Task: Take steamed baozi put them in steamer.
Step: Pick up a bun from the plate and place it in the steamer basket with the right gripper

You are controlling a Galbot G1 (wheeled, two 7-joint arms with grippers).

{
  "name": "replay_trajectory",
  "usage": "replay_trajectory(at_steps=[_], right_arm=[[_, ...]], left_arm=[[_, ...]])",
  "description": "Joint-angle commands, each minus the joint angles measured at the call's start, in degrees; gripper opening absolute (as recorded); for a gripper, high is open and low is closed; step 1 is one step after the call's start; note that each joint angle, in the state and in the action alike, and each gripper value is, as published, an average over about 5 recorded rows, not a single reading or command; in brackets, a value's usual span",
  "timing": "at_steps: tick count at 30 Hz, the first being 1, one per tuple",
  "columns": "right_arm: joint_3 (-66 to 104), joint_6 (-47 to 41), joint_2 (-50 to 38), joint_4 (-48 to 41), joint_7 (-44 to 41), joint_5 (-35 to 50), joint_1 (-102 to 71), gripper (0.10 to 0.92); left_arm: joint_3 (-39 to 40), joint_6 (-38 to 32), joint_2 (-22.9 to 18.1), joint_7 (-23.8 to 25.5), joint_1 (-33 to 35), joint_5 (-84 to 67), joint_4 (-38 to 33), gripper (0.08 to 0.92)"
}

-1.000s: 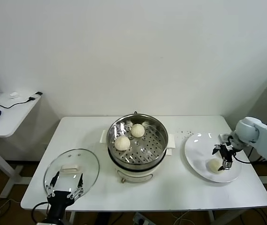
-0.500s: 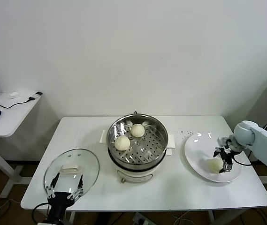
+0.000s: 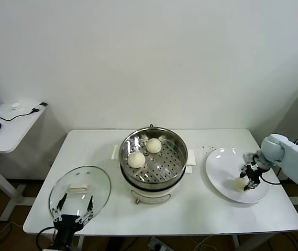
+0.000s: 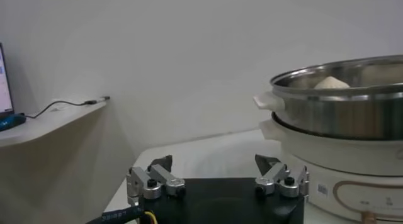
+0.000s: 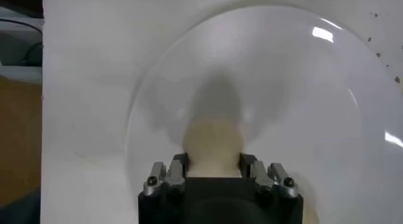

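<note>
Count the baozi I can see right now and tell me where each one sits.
4. Two baozi lie in the steamer: one toward its front left, one farther back. The third is on the white plate, clamped in the right gripper. A fourth, also on the plate, is mostly hidden by the right gripper.

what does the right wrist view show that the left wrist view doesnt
Only the right wrist view shows the white plate and the right gripper shut on a baozi lying on it. Only the left wrist view shows the open left gripper, the steamer from the side with a second baozi peeking over its rim. Both show the white table.
</note>
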Motion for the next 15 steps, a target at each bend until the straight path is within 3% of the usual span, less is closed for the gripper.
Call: replay_trajectory(at_steps=[1, 7, 15], right_arm=[[-1.4, 0.4, -0.5, 0.5, -0.5, 1.9, 2.4, 0.535], [-10.6, 5.4, -1.7, 4.6, -2.3, 6.0, 16.1, 0.534], [-30.3, 23.9, 7.6, 10.8, -5.8, 5.0, 45.1, 0.544]], left_arm=[[-0.1, -0.2, 0.2, 0.1, 0.2, -0.1, 0.1, 0.823], [-0.4, -0.5, 0.4, 0.1, 0.8, -0.4, 0.1, 0.823], [-0.2, -0.6, 0.4, 0.1, 1.1, -0.4, -0.2, 0.823]])
